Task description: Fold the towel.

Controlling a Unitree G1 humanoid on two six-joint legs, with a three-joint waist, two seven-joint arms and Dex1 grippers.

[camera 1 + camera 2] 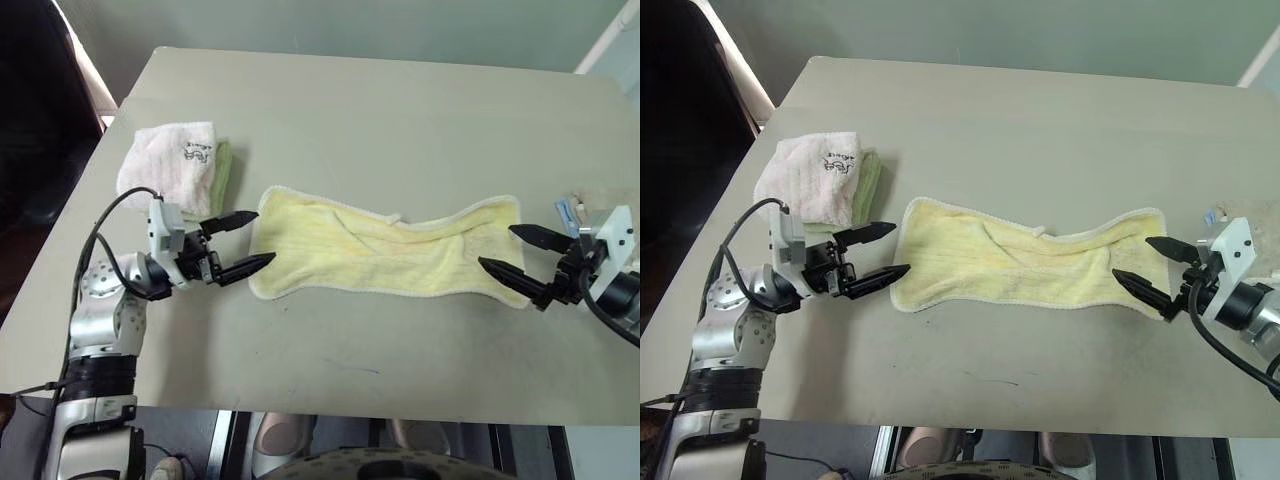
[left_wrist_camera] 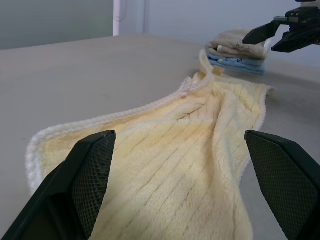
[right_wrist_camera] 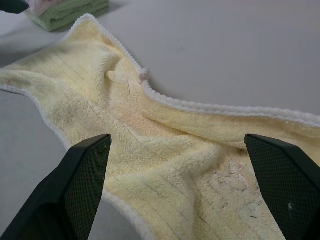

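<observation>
The pale yellow towel (image 1: 385, 245) lies spread lengthwise across the middle of the grey table (image 1: 400, 110), rumpled along its centre, with whitish edging and a small white tag (image 1: 396, 216) on its far edge. My left gripper (image 1: 250, 241) stands open just off the towel's left end, fingers level and pointing at it, nothing between them. At the towel's right end my right gripper (image 1: 512, 250) is open too, its fingertips over the corner of the cloth. Both wrist views look along the towel (image 2: 190, 150) (image 3: 165, 150) between spread fingers.
A folded pink-white towel (image 1: 170, 165) with a dark mark lies on a green cloth (image 1: 224, 168) at the table's left, behind my left gripper. Folded beige and blue cloths (image 2: 237, 52) sit at the table's right edge, near my right gripper (image 2: 282, 35).
</observation>
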